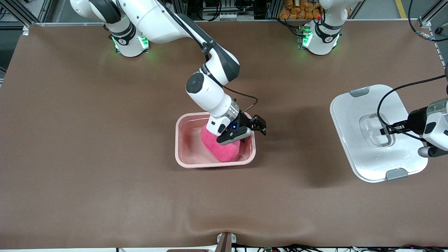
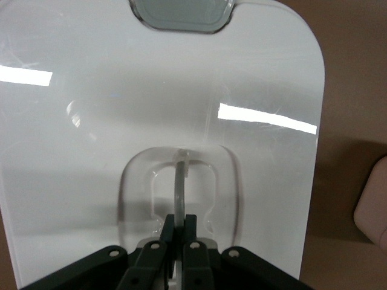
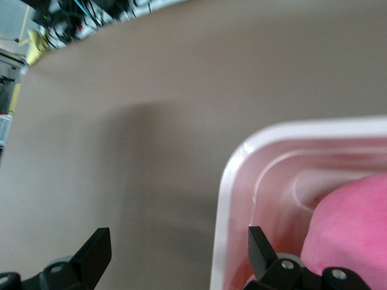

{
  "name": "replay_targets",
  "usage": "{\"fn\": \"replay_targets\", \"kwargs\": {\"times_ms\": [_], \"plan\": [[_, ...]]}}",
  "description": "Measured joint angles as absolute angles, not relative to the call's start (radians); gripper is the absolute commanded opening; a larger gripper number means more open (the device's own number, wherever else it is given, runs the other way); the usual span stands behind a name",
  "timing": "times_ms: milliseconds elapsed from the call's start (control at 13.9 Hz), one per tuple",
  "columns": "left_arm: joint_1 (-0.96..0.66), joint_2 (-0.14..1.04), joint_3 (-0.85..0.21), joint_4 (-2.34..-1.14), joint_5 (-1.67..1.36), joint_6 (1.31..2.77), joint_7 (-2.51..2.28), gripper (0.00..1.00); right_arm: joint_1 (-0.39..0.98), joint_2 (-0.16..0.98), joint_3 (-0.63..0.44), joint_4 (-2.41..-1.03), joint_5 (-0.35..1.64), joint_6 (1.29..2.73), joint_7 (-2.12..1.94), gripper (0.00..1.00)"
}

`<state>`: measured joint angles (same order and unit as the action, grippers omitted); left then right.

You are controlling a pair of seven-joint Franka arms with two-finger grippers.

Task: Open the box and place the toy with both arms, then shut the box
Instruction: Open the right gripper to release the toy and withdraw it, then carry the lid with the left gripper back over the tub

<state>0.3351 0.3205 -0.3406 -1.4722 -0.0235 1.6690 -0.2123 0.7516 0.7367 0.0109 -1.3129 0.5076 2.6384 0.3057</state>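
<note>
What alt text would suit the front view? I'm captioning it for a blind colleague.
The right gripper, fingers open, sits over the edge of the lidless pink box mid-table, with the pink toy inside. Toward the left arm's end of the table, the left gripper is shut on the handle of the white lid held in the air.

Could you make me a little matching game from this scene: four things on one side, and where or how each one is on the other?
Things:
1. toy
2. lid
3. left gripper
4. right gripper

States:
A. shut on the lid's handle
B. lying in the box
C. open, over the box's rim
D. held above the table, toward the left arm's end

Pairs: 1-B, 2-D, 3-A, 4-C
</note>
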Motion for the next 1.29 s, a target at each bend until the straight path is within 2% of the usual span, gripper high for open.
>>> {"fn": "replay_targets", "kwargs": {"times_ms": [287, 502, 789, 1076, 1291], "plan": [[0.333, 0.319, -0.346, -1.467, -0.024, 1.669, -0.212, 0.0, 0.61, 0.566, -0.001, -1.332, 0.508, 2.343, 0.307, 1.0], [0.328, 0.317, -0.354, -1.461, -0.024, 1.67, -0.249, 0.0, 0.437, 0.428, -0.006, -1.352, 0.507, 1.982, 0.304, 1.0], [0.316, 0.317, -0.405, -1.456, -0.024, 1.671, -0.386, 0.0, 0.194, 0.285, -0.009, -1.365, 0.495, 1.636, 0.254, 1.0], [0.299, 0.317, -0.46, -1.455, -0.024, 1.681, -0.547, 0.0, 0.008, 0.204, -0.009, -1.385, 0.344, 1.422, 0.088, 1.0], [0.244, 0.317, -0.469, -1.455, -0.024, 1.686, -0.707, 0.0, -0.025, 0.149, -0.006, -1.411, 0.19, 1.377, 0.069, 1.0]]}}
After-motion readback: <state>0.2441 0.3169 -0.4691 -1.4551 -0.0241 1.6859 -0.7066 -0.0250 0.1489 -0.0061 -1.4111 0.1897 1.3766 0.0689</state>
